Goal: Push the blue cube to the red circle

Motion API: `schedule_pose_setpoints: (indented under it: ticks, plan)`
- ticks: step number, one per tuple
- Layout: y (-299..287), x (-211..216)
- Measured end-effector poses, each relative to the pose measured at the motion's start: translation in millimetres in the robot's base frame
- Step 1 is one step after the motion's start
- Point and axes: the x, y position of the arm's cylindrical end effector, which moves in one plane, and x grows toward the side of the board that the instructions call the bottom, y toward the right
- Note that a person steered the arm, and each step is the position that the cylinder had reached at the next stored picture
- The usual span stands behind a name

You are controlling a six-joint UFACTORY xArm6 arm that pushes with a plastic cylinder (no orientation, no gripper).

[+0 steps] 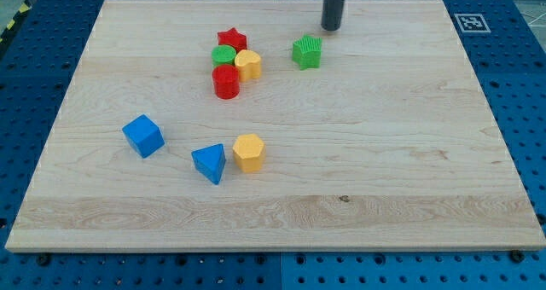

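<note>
Camera view: wooden board point(409, 153) on a blue pegboard table point(529, 85), marker tag point(470, 22) at the view's top right corner. No jaws on this rig, only my tip point(331, 29), near the top edge, just up and right of the green star point(307, 52), apart from it. Blue cube point(143, 136) well apart from my tip, far down and to the view's left, near the left edge. Red circle point(226, 81) up and right of the cube, bare wood between them. Touching cluster above the circle: green circle point(223, 55), yellow block point(248, 65), red star point(231, 40). Blue triangle point(209, 163) and yellow hexagon point(249, 152) side by side right of the cube. Bare board across the view's right half and bottom.
</note>
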Motion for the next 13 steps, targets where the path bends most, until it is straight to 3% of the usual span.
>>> schedule_pose_setpoints:
  ticks: [2,3,4,6,7,8,10,11,12,13]
  plan:
    - [33.3,31.3]
    - [41.1,73.3]
    - [39.9,133.4]
    - [7.9,296.9]
    - [-36.9,354.4]
    - [-66.2,354.4]
    - [-187.4,343.8]
    - [-227.8,293.6]
    - [-265.8,278.1]
    - [-278.1,291.4]
